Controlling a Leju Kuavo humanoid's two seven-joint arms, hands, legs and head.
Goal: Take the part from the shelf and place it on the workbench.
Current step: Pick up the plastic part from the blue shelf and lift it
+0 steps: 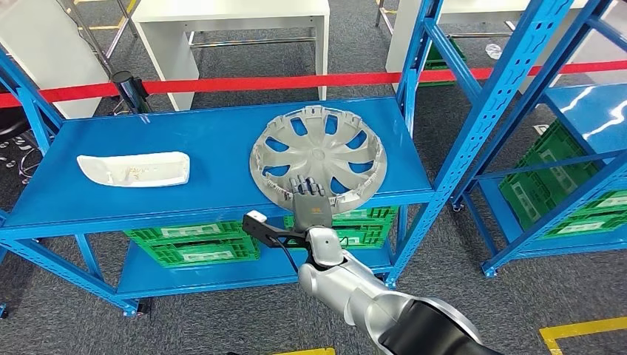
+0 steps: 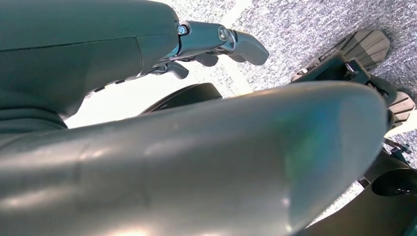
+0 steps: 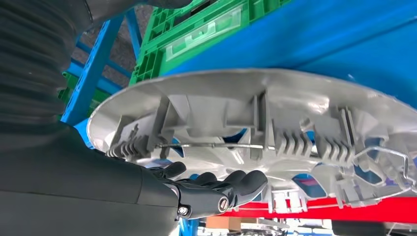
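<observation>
While right hand (image 1: 308, 194) reaches the near rim of wheel cover (image 1: 319, 157) at frame centre on shelf (image 1: 96, 200), fingers extended over it, unclamped; advise full grip before lifting; left fingers (image 2: 243, 44) loosely curled, empty.

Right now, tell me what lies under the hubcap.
The hubcap rests on the blue shelf, with the right hand at its near rim. Green crates sit a level below; the shelf beneath it is covered.
</observation>
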